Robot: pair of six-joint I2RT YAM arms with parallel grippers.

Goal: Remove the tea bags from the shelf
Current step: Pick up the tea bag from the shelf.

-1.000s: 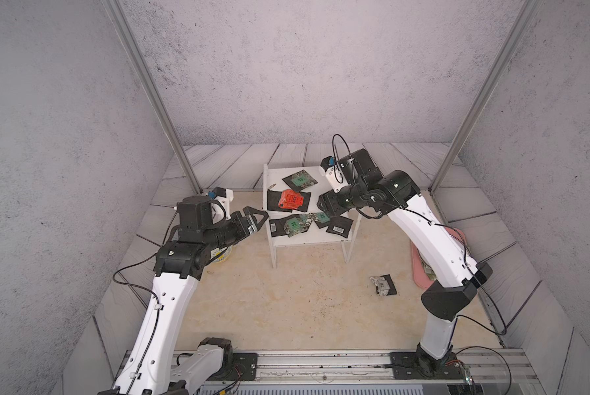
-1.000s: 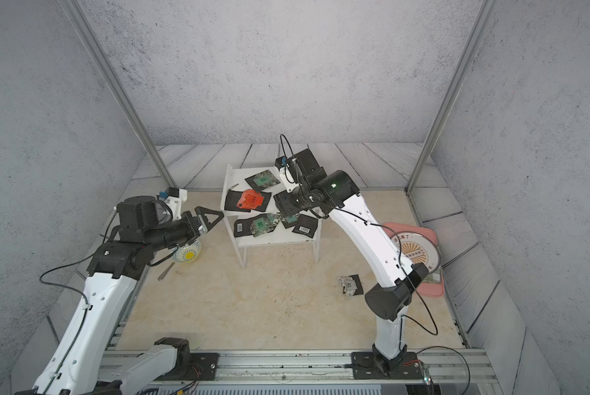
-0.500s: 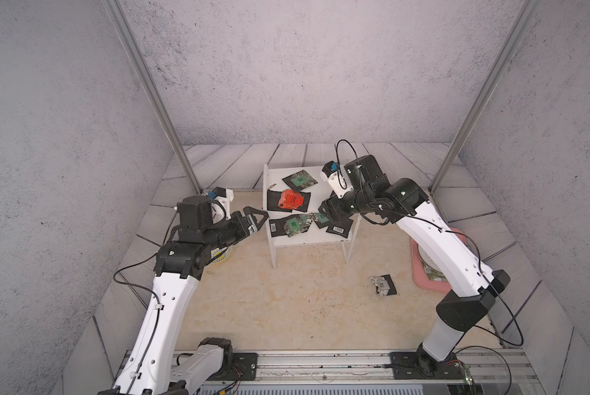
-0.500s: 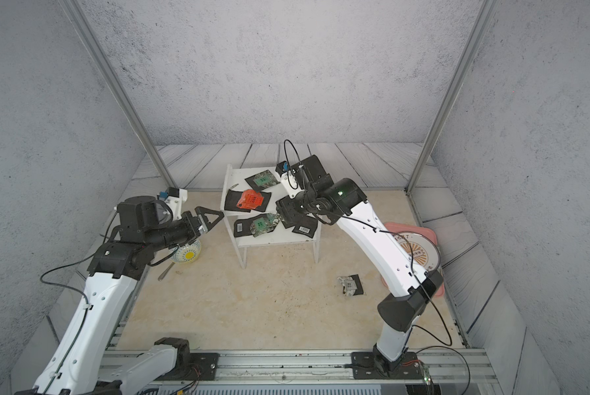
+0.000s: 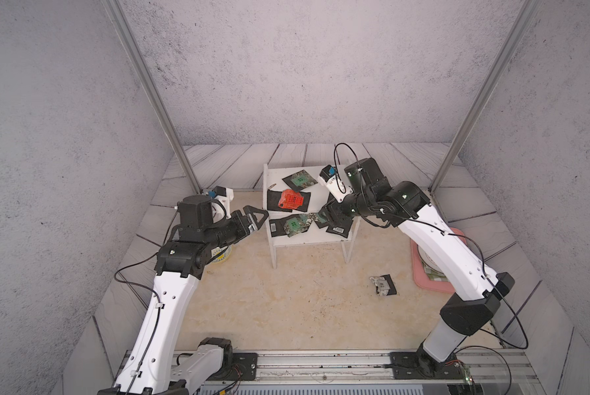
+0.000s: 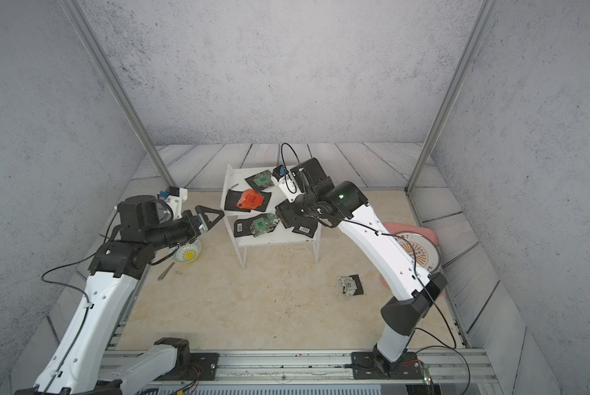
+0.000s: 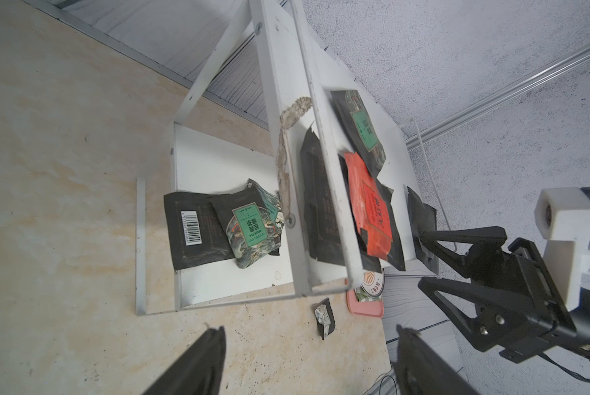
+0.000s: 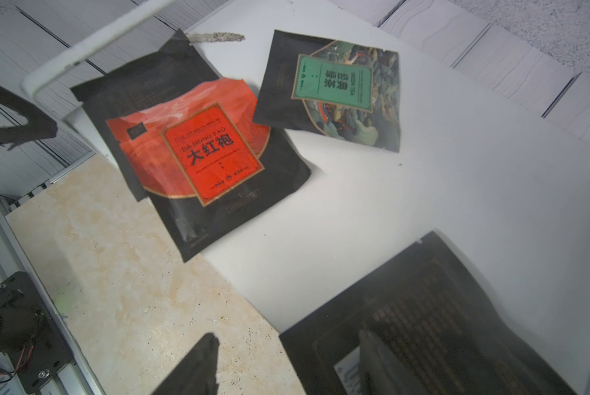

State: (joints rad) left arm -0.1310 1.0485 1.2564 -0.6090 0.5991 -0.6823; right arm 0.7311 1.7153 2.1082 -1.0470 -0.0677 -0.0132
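Hovering just left of the white two-tier shelf (image 5: 307, 239), centre of frame in both top views: left gripper (image 5: 259, 220), jaws wide, nothing between them.

Right gripper (image 7: 423, 260) is at the shelf's right end, level with the upper board. Its jaws are partly apart. One finger (image 8: 372, 355) lies over a black sachet (image 8: 440, 301), the other is past the board's edge. It is not clamped on the sachet. The sachet overhangs the board's front edge; its pale label is blurred and unreadable.

Also on the upper board:
- red-orange sachet (image 8: 204, 150), label reads "大红袍" and "DA HONG PAO", lying on dark sachets (image 8: 218, 219).
- green-label sachet (image 8: 331, 89) just beside it, "GREEN TEA" printed along the label's edge.

Lower board:
- barcode sachet (image 7: 191, 229), white barcode face up.
- creased green sachet (image 7: 252, 225) overlapping it, also reading "GREEN TEA".

Off the shelf:
- crumpled sachet (image 5: 382, 284) on the beige floor, lower right of centre.
- pink tray (image 5: 416, 263) at the right of frame, carrying a round plate (image 6: 420, 253), both partly behind the right arm.
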